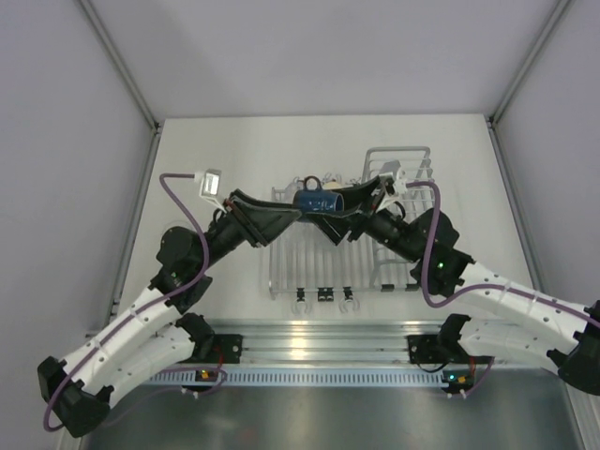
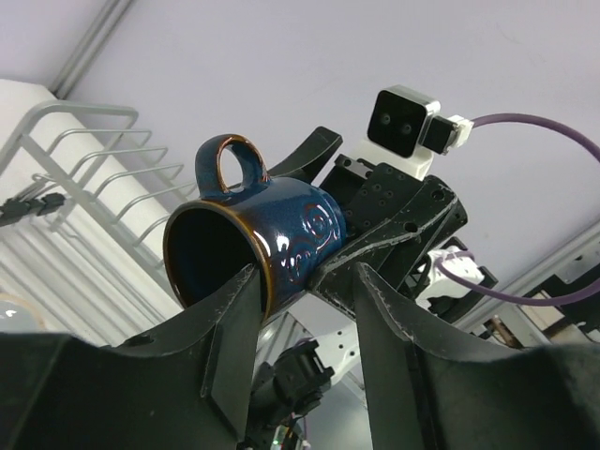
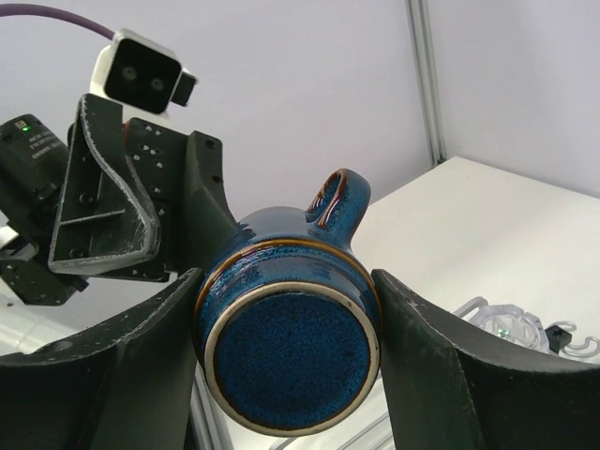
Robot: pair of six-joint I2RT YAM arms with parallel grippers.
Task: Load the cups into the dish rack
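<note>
The white table (image 1: 234, 150) is matte and plain. On it sits the dish rack (image 1: 314, 267), silver wire: a flat bed of parallel bars with black clips (image 1: 323, 293) along its near edge, joined on the right to a taller basket section.

Both arms meet above the far end of the flat bars, and the mug (image 3: 291, 370) hangs in the air between them, lying on its side. It is dark blue ceramic with a glossy glaze, a brown edge on the rim and on the loop handle, raised swirls on its side and a speckled base ringed by pale bare clay.

The right claw (image 3: 286, 291) is clenched on the mug at its base end, a black finger pressed to each side. The left claw (image 2: 309, 281) is partly open at the mug's mouth; one finger overlaps the rim, but contact cannot be told.

A clear cup (image 3: 506, 326), ribbed and see-through, lies low beside rack wire.
</note>
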